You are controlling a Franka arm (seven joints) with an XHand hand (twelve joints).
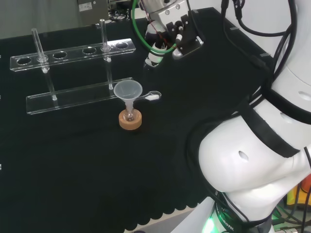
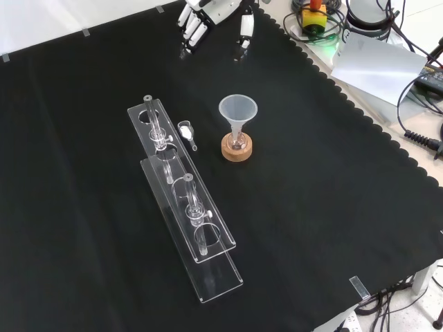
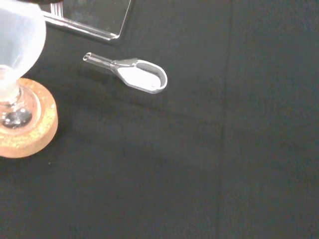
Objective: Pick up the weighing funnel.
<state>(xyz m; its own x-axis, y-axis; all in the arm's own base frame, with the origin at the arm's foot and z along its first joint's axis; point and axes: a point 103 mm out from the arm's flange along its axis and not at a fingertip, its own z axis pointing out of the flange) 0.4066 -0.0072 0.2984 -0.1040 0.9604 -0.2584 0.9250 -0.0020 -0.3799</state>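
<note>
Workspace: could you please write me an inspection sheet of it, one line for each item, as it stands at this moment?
Surface: black cloth, flat, no spills seen.
Job's things: weighing funnel lies on the cloth between the rack and the funnel in the front view, untouched.
Clutter: funnel upright in a flask on a cork ring; clear rack beside it.
Hand: hand is above the cloth at the front view's top, fingers relaxed, holding nothing.
Cables: green cable loops by the hand; black cables lie off the cloth.
Surroundings: grey sheet beyond the cloth's edge.
</note>
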